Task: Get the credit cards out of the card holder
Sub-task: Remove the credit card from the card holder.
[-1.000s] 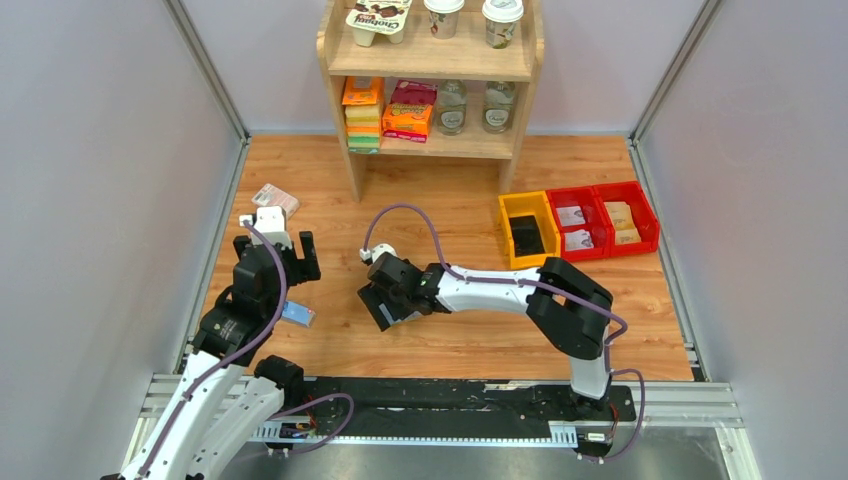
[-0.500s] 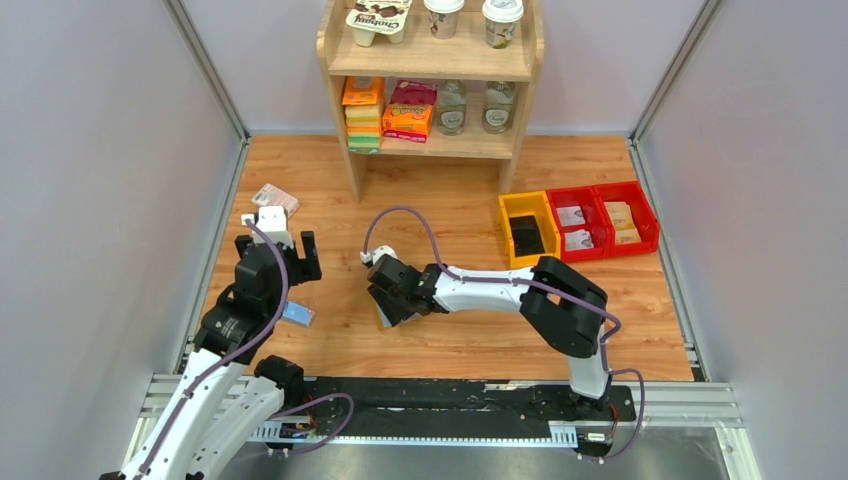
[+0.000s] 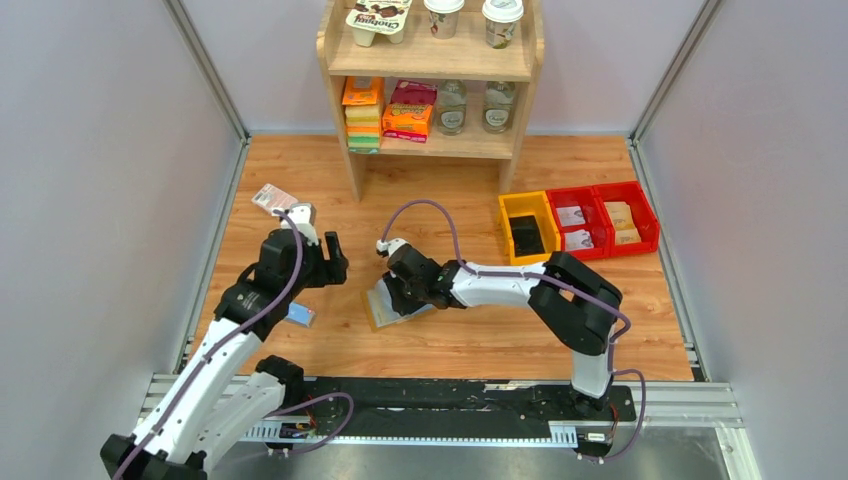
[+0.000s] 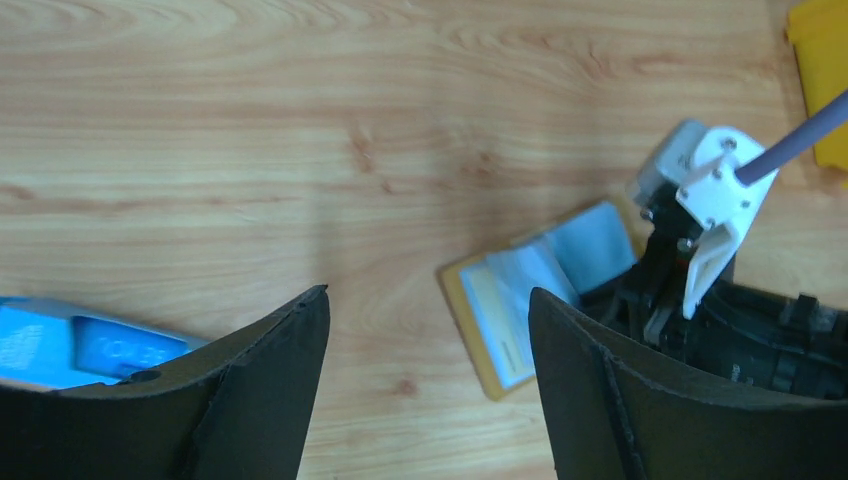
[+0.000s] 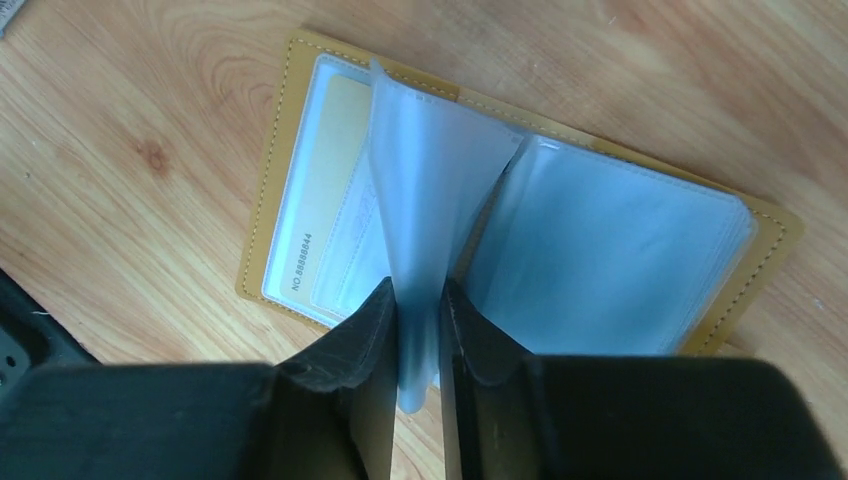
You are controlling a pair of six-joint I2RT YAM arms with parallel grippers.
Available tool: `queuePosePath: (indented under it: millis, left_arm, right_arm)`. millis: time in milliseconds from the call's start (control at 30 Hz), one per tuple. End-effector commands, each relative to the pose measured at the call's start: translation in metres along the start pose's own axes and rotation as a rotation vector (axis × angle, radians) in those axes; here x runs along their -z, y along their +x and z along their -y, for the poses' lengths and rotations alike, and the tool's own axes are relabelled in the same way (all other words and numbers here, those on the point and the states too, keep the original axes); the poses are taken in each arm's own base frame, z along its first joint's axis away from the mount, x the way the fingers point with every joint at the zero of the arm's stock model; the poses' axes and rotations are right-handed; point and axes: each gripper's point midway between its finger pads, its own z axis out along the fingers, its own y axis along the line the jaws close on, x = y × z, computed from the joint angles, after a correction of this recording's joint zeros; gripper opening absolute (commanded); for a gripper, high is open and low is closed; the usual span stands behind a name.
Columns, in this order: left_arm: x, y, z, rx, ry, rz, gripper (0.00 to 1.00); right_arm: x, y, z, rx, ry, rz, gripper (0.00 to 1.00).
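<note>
Wooden tabletop (image 4: 300, 120): right fingers (image 5: 350, 390) pinch a part-hidden card holder (image 5: 620, 240) sleeve (image 5: 430, 190); left fingers (image 4: 260, 400) spread.

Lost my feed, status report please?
Left gripper open, empty. Right gripper shut on a sleeve of the card holder. Yellow card inside. Nothing blocking.

A wooden shelf (image 3: 430, 72) of cups (image 3: 443, 15), boxes (image 3: 408, 118) and jars (image 3: 452, 108) stands far centre; a yellow bin (image 3: 507, 232) and red bins (image 3: 598, 215) sit right, a blue bar (image 3: 298, 315) near left, a packet (image 3: 274, 197) far left.
</note>
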Motion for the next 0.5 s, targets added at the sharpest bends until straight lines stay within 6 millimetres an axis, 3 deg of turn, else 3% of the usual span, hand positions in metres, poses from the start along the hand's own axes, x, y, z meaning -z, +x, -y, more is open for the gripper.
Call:
queuePosePath:
  millis: [0,200,467]
  left_arm:
    - [-0.016,0.029,0.042,0.142,0.185,-0.149,0.78]
    - [-0.051,0.068,0.063,0.257,0.261,-0.283,0.74]
    - [-0.079,0.083,0.086,0.358,0.368,-0.315,0.78]
  right_arm:
    - [-0.006,0.024,0.004,-0.079,-0.081,-0.054,0.21]
    - [-0.008,0.025,0.011,-0.154,-0.143,-0.038,0.21]
    - [-0.016,0.034,0.008,-0.183,-0.199,-0.047,0.19]
